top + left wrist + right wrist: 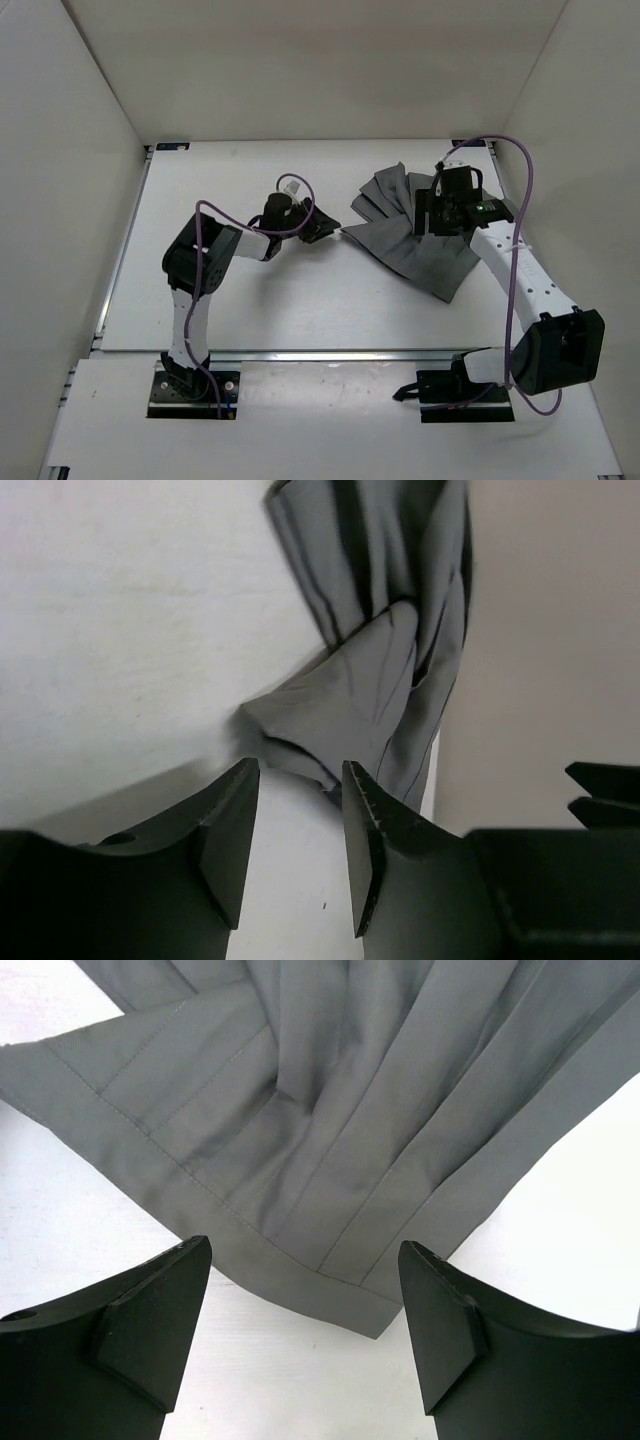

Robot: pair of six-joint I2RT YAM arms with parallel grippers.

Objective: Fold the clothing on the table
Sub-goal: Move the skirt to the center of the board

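The dark grey clothing lies on the right half of the white tabletop. It is spread in a rumpled fan of long, pleat-like creases, with its broad part toward the right wall and one narrow corner pointing left toward the middle of the tabletop. The left fingers sit low at that corner, their tips aimed at the cloth. In the left wrist view they stand partly parted, with bare tabletop showing in the gap and nothing clamped between them. The bunched corner of the clothing lies just beyond the tips, and its lower edge runs up to the finger on the right of that view; whether it touches that finger cannot be told. The right fingers hover above the right-hand part of the clothing, spread wide and released, grasping nothing. In the right wrist view a stitched hem crosses between the two tips and comes to a corner on the tabletop, with the creases fanning away beyond it.
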